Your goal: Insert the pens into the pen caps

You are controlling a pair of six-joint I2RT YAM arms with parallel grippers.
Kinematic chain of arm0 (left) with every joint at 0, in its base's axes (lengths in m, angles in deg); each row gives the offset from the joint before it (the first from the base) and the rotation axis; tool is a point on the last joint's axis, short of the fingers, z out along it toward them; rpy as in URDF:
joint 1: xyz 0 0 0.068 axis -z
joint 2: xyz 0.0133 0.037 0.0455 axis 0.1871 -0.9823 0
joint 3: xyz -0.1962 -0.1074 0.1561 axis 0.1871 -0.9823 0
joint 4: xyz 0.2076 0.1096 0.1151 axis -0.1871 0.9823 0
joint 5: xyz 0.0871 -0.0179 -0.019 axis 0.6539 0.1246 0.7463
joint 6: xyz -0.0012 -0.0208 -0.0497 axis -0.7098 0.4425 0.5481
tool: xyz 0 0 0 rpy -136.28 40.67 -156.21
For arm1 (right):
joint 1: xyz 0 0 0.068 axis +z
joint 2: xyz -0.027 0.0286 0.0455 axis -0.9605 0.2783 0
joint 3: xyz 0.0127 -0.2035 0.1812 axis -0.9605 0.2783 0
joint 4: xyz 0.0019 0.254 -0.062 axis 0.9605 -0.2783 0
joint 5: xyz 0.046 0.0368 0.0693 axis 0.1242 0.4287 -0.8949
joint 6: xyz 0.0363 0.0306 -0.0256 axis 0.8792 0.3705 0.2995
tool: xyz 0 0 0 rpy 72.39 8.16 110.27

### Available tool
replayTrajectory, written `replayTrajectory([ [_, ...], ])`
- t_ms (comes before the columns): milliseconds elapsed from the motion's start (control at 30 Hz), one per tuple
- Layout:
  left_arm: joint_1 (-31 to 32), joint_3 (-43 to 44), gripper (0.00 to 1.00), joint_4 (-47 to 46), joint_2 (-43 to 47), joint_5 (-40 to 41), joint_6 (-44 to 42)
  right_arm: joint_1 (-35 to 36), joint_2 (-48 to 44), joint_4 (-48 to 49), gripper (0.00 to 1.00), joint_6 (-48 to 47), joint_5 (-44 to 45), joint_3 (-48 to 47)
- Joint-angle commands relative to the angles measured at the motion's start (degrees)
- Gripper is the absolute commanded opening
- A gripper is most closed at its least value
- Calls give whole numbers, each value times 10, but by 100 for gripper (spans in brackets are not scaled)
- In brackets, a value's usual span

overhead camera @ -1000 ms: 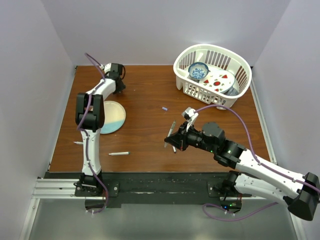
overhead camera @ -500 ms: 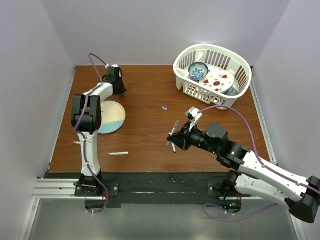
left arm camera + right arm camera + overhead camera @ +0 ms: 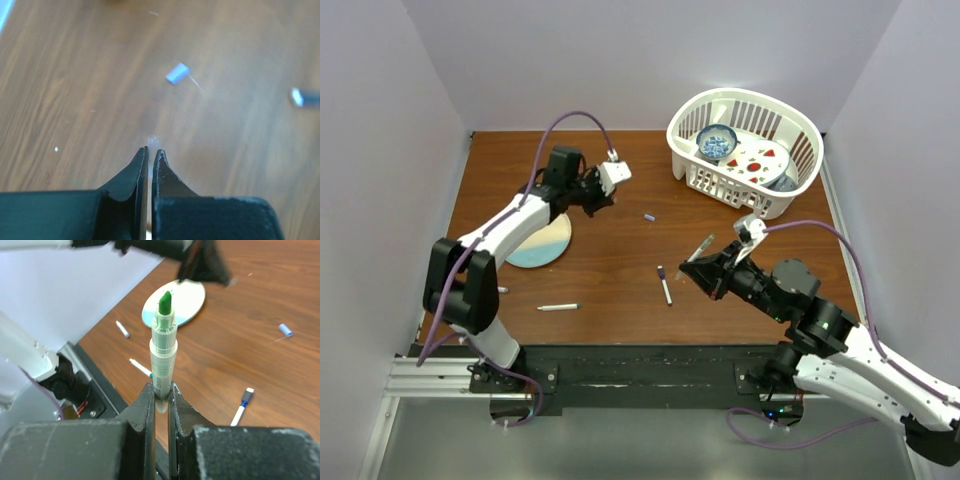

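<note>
Jaws of the right gripper pinch a white, green-tipped stick pen upright. The left gripper, nearly closed, nips a pale translucent tube; a small lavender cap lies at one o'clock.

White basket holding dishes, round plate, wooden table

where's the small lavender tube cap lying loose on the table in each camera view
top external: the small lavender tube cap lies mid-table on bare wood.
left wrist: upper middle of the picture.
right wrist: far right, above mid-height.
shared landmark: the dark-ended white pen lying near it, likely the blur at left wrist's right edge.
</note>
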Motion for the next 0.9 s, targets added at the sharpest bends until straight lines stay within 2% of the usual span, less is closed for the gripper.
replayTrajectory([
  [0,17,-88,0,99,59,-109,-292,0,-32,-39,0,-5,63,-30],
  [100,47,-128,0,104,71,-99,-338,0,-56,-52,0,-1,87,-25],
  [333,93,-148,0,132,37,-58,-388,0,-88,-61,0,-2,123,-17],
  [667,119,-142,0,159,-6,-19,-401,-1,-88,-58,0,-17,132,-17],
  [867,120,-119,0,195,-30,-27,-398,0,-94,-64,0,-18,140,-16],
])
